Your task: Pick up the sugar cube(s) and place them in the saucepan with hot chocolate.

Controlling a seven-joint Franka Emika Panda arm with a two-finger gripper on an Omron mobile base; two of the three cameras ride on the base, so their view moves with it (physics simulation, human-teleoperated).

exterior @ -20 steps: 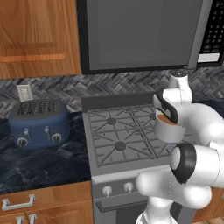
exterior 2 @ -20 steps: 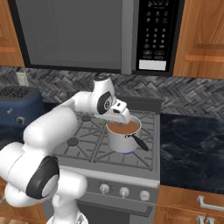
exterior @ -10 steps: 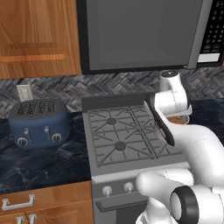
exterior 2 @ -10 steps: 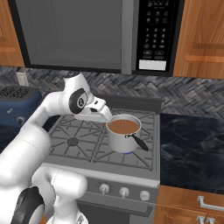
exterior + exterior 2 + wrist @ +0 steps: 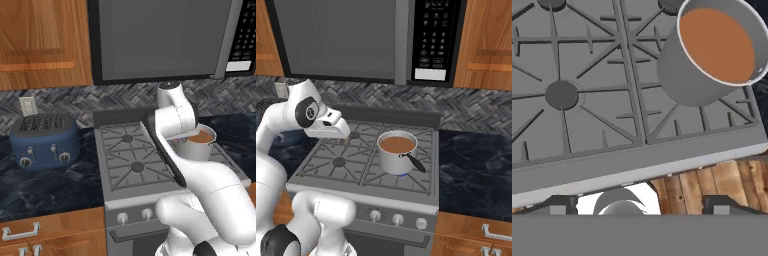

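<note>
The saucepan with hot chocolate (image 5: 397, 150) is a silver-grey pot of brown liquid with a dark handle, standing on the stove's front right burner. In the left base view my arm covers part of the saucepan (image 5: 201, 141). My gripper (image 5: 342, 136) hangs over the left burners, to the left of the pot and apart from it. In the hand view the gripper (image 5: 639, 207) is open, its dark fingertips (image 5: 558, 205) are wide apart with nothing between them, and the saucepan (image 5: 717, 47) lies at the upper right.
The grey stove (image 5: 406, 189) has grates, front knobs and a raised back panel. A microwave (image 5: 381, 40) hangs low above it. A blue toaster (image 5: 45, 141) sits on the dark counter to the left. More dark counter (image 5: 476, 170) lies to the right, with wooden cabinets below.
My hand has swung left, from right above the saucepan to over the left burners. The saucepan has stayed put.
</note>
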